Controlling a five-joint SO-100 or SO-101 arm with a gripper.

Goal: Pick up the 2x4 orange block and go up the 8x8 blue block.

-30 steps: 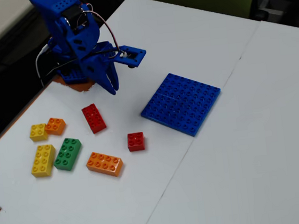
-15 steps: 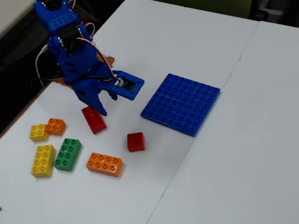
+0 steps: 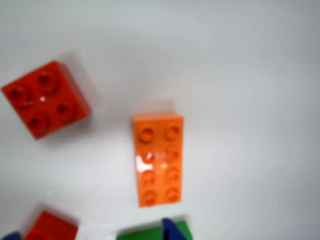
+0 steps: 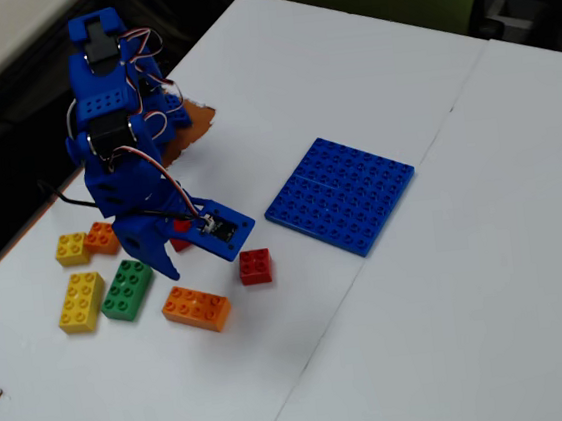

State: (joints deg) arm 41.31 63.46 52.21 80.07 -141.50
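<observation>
The 2x4 orange block (image 3: 157, 160) lies flat on the white table in the middle of the wrist view, long side running away from me. It also shows in the fixed view (image 4: 196, 308), in front of the arm. The 8x8 blue block (image 4: 340, 194) lies flat to the right, apart from the bricks, and is out of the wrist view. My blue gripper (image 3: 90, 234) is open and empty, with only two blue fingertips (image 3: 172, 231) showing at the bottom edge. In the fixed view the gripper (image 4: 163, 266) hangs over the green brick, just short of the orange block.
A red 2x2 brick (image 3: 45, 97) (image 4: 256, 266) sits beside the orange block. A green brick (image 3: 145, 233) (image 4: 128, 289) and another red brick (image 3: 50, 227) lie under the jaws. A yellow 2x4 (image 4: 80, 301), a yellow 2x2 (image 4: 72, 249) and an orange 2x2 (image 4: 103, 237) lie left.
</observation>
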